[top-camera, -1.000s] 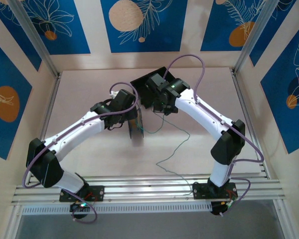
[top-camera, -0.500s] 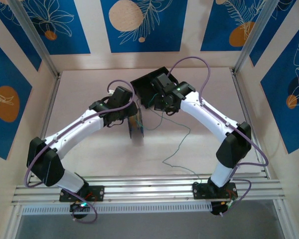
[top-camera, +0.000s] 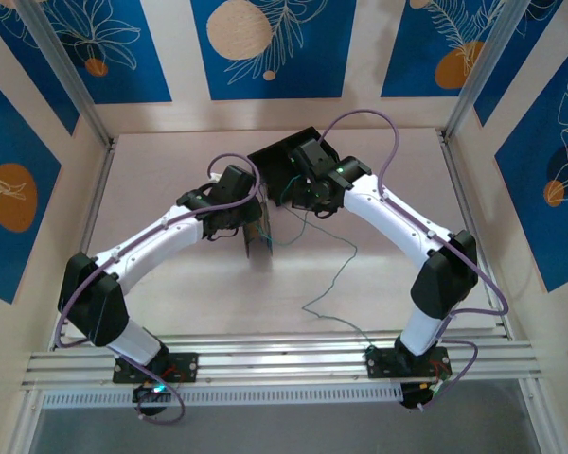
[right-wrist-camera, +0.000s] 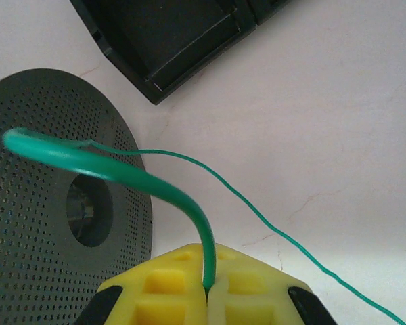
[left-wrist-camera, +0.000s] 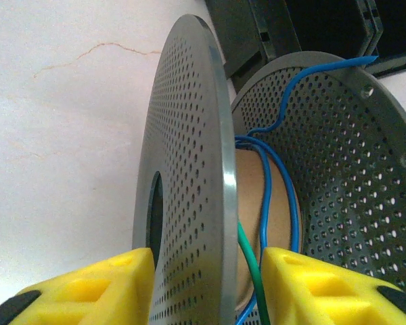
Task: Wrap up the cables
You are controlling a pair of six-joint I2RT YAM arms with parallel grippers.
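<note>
Cables: thin green cable (right-wrist-camera: 122, 169) has shifted on pale surface (top-camera: 170, 161).
Right jaws: pinched shut on it.
Left jaws: narrower now, half open around grey holey disc (left-wrist-camera: 189, 135).

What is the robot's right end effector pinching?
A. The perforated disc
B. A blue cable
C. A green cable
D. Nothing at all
C: in the right wrist view, the right end effector has its yellow fingers shut on a green cable that arcs up out of them.
</note>
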